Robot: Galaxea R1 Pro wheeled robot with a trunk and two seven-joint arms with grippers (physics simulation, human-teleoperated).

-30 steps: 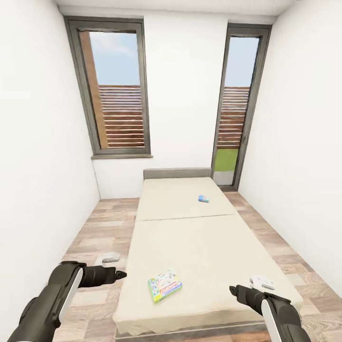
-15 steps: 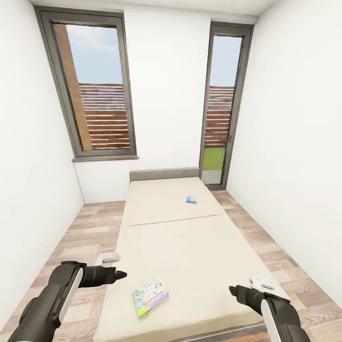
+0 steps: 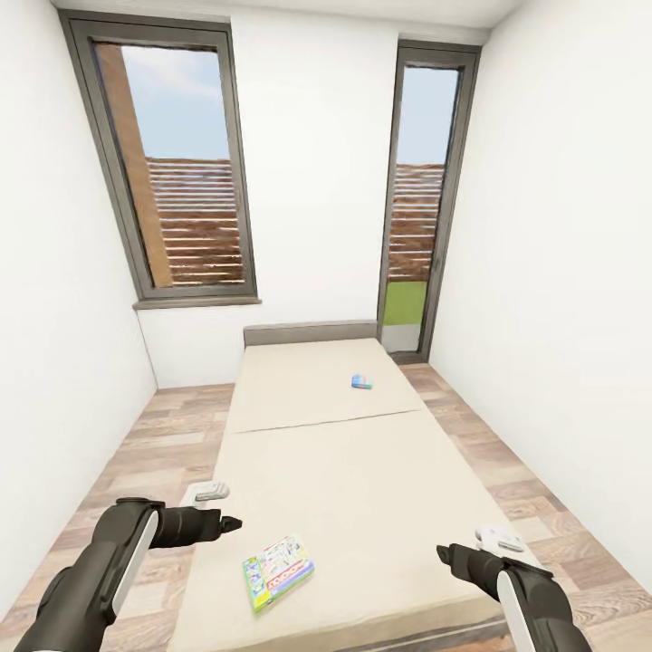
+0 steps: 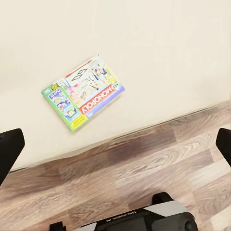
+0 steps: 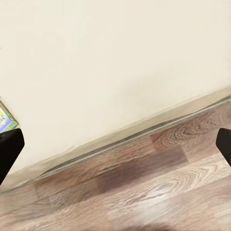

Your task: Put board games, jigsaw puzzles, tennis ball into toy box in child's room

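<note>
1. Bed (image 3: 362, 471) stretches away down the middle of the child's room (image 3: 326, 226), its beige two-part mattress running from the near foot edge to the short grey headboard (image 3: 310, 333) under the far wall.
2. The larger board game (image 3: 277, 570), with a green edge and busy cartoon print, lies flat on the mattress near the foot edge, toward the bed's left corner; the left wrist view shows it (image 4: 83, 92) lying askew, close to the mattress edge above the wood-plank floor (image 4: 144, 183).
3. The small blue board game (image 3: 362, 381) lies flat on the far half of the mattress, nearer the right edge and not far from the headboard, well apart from the larger one.
4. The left gripper (image 3: 217, 523) hangs over the mattress's left edge near the foot of the bed, holding nothing; its wrist view shows the two dark fingertips (image 4: 9, 149) spread wide apart.
5. The right gripper (image 3: 450, 553) hovers above the mattress near the foot edge, toward the right corner; it too is empty, fingers (image 5: 9, 151) parted wide in its wrist view, which looks down on the mattress edge and floor.
6. Two tall dark-framed windows (image 3: 181, 163) stand in the far wall.
</note>
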